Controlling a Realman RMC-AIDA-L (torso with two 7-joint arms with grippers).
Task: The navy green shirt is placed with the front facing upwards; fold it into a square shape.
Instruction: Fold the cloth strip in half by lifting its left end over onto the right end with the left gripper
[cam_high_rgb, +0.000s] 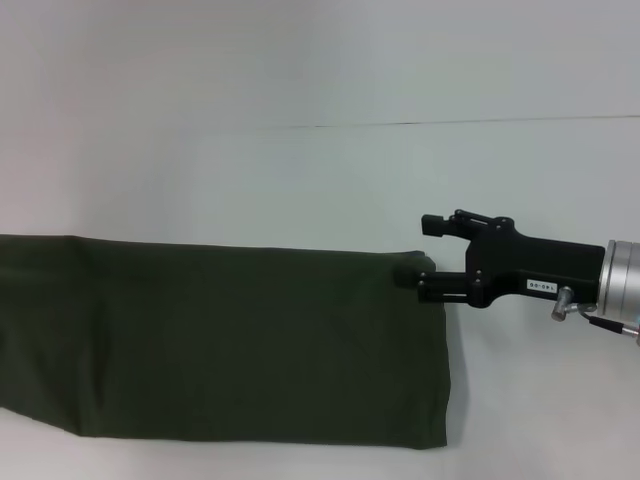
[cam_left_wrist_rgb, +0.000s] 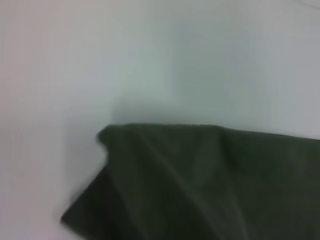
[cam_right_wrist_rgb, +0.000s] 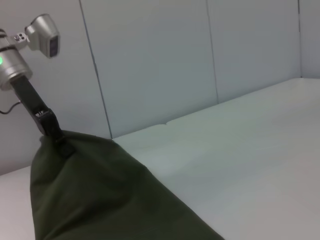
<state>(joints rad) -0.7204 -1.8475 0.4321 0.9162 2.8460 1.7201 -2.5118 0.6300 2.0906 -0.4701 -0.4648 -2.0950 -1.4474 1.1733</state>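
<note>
The navy green shirt lies on the white table as a long, dark olive band with no lettering showing. It runs from the left edge of the head view to its right end well right of the middle. My right gripper is at the band's far right corner, open, with its lower finger against the cloth edge. The right wrist view shows my left gripper far off, shut on the other end of the shirt, where the cloth bunches up toward it. The left wrist view shows only a creased shirt corner.
The white table stretches behind and to the right of the shirt. Pale wall panels stand beyond the table's far edge. Nothing else lies on the surface.
</note>
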